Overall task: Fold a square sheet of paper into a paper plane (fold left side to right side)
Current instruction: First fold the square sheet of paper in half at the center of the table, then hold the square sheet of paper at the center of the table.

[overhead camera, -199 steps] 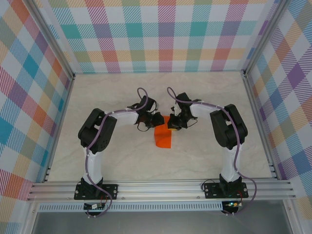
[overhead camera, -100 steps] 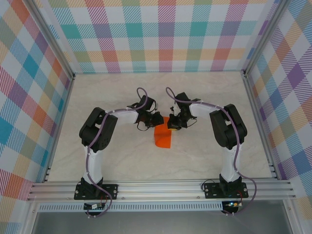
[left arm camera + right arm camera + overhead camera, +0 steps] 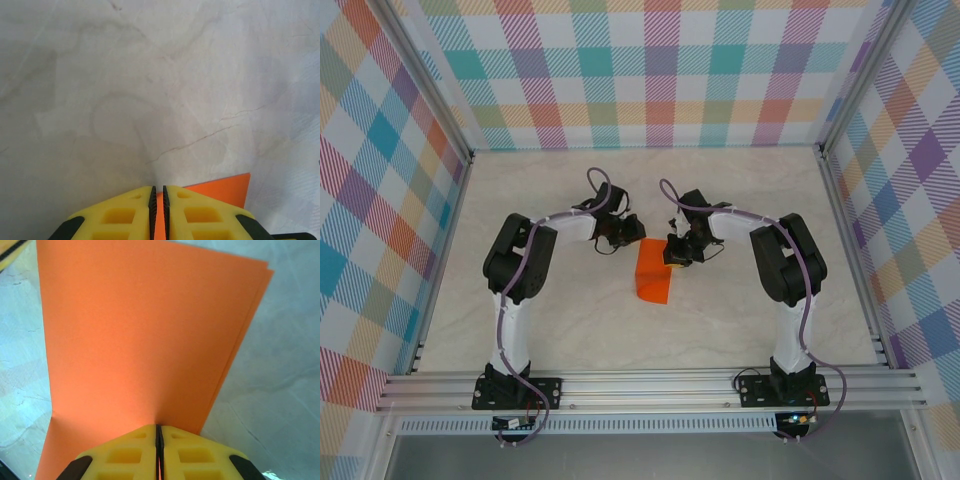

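Observation:
The square sheet of paper [image 3: 653, 272] lies on the table as a bright orange rectangle folded in half. Its two layers show along the right edge of the sheet [image 3: 150, 340] in the right wrist view. My right gripper [image 3: 674, 256] is shut, and its tips [image 3: 158, 426] rest on the paper's upper right edge. My left gripper [image 3: 628, 232] hangs just beyond the sheet's upper left corner. Its jaws [image 3: 158, 189] are closed to a thin slit with nothing held. An orange corner of the paper [image 3: 222, 189] shows under and beside them.
The pale marble-patterned tabletop [image 3: 560, 320] has free room all round the paper. Checked walls [image 3: 660, 70] and aluminium posts [image 3: 847, 220] fence the sides, with a rail [image 3: 650, 385] along the near edge.
My left gripper has drawn back up and to the left, off the paper, uncovering the sheet's upper end. The right gripper and the paper stay where they were.

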### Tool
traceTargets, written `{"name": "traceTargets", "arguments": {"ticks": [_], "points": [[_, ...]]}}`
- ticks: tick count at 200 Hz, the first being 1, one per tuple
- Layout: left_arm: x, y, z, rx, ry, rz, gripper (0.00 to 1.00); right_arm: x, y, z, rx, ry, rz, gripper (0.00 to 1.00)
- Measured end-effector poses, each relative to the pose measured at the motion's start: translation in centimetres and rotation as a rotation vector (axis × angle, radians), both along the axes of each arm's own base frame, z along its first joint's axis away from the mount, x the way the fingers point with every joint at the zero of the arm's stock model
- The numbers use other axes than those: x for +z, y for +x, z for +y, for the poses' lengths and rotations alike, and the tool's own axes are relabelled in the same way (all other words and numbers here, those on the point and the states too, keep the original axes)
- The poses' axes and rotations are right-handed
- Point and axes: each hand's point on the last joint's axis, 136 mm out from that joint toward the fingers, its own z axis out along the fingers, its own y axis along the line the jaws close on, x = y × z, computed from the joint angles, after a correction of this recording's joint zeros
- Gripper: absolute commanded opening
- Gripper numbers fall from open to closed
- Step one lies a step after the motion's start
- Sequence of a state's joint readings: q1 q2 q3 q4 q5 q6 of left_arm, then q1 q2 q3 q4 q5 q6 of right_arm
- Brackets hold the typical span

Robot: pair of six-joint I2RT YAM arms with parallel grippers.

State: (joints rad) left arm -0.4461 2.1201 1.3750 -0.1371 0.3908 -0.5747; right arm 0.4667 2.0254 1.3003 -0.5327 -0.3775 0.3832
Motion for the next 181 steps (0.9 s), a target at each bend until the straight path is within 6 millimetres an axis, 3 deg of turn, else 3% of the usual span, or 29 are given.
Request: {"name": "traceTargets", "arguments": {"ticks": [57, 76, 97, 118, 146, 181], "points": [[0.1, 0.2, 0.2, -0.011, 0.001, 0.000, 0.17, 0.0, 0.0, 0.0, 0.000, 0.000, 0.000, 0.10], [0.6, 0.6, 1.4, 0.008, 0.021, -0.021, 0.17, 0.0, 0.0, 0.0, 0.000, 0.001, 0.000, 0.10], [2.7, 0.4, 3.5, 0.041, 0.032, -0.058, 0.18, 0.0, 0.1, 0.1, 0.000, 0.003, -0.002, 0.10], [6.2, -0.5, 4.4, 0.052, 0.003, -0.118, 0.19, 0.0, 0.1, 0.1, 0.000, 0.003, -0.002, 0.10], [8.6, -2.4, 2.4, -0.007, -0.057, -0.162, 0.18, 0.0, 0.1, 0.1, 0.000, 0.005, -0.002, 0.10], [6.1, -5.9, -1.4, -0.111, -0.076, -0.090, 0.18, 0.1, 0.1, 0.1, 0.000, 0.006, -0.002, 0.10]]}}
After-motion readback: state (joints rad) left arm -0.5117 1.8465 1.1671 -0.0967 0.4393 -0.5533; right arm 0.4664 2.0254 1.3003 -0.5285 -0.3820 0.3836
